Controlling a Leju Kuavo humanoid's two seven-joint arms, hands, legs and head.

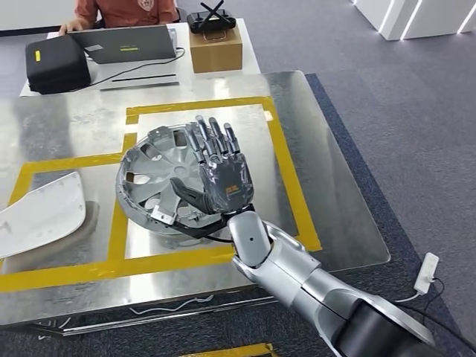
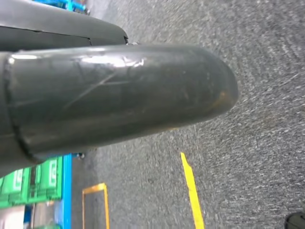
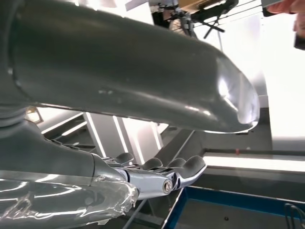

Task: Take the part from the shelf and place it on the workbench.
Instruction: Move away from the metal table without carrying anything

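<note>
1. The head view is evenly and brightly lit, sharp throughout; the metal surface (image 1: 337, 223) shows soft, washed reflections, with white light strips glowing at the upper right corner.
2. In the left wrist view the carpeted floor (image 2: 259, 157) is streaked with motion blur.
3. In the right wrist view the background blows out to white, and a strong highlight sits on the thumb of the right robot hand (image 3: 230, 90).
</note>
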